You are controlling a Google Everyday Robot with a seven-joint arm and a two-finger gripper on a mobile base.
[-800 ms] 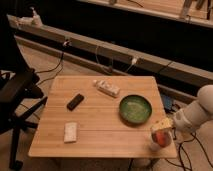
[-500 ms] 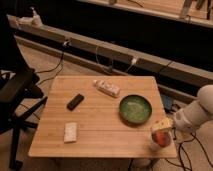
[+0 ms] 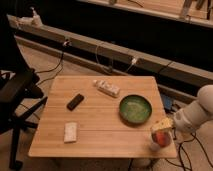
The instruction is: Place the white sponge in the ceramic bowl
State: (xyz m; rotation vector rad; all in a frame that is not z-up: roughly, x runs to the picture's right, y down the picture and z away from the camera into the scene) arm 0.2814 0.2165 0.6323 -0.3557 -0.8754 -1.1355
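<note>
The white sponge [image 3: 71, 132] lies flat near the front left of the wooden table [image 3: 102, 122]. The green ceramic bowl [image 3: 135, 108] sits right of the middle and looks empty. My gripper [image 3: 165, 130] is at the end of the white arm [image 3: 196, 114], which reaches in from the right. It is at the table's front right corner, just right of and below the bowl, beside a small cup with an orange-red item [image 3: 160, 138]. It is far from the sponge.
A black remote [image 3: 75, 102] lies left of the middle. A white tube-shaped bottle [image 3: 107, 88] lies toward the back. A black office chair [image 3: 17, 92] stands off the table's left side. A rail with cables [image 3: 105, 55] runs behind.
</note>
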